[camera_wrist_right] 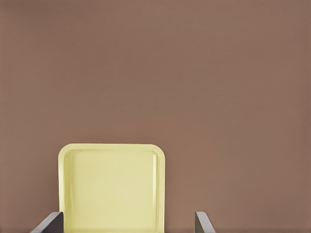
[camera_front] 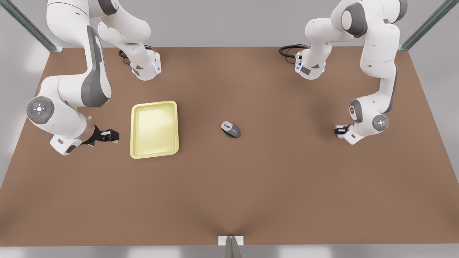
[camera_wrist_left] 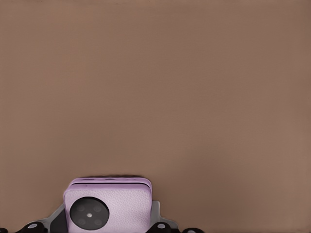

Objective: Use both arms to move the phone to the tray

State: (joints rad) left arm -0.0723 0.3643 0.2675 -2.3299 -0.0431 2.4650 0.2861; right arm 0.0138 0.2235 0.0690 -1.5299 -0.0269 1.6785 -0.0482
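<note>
Right gripper (camera_front: pixel 114 135), at the front view's left, sits high over the table (camera_front: pixel 272 186) just beside the tray (camera_front: pixel 154 129); fingers (camera_wrist_right: pixel 51 223) spread wide, holding nothing. Tray lies flat and bare. Grey and black mouse (camera_front: pixel 230 129) rests mid-table, well apart from both grippers. Left gripper (camera_front: pixel 340 130), at the front view's right, is clamped on the phone (camera_wrist_left: pixel 109 206): pale pink, dark round lens facing the wrist camera, far across the table from the tray.
</note>
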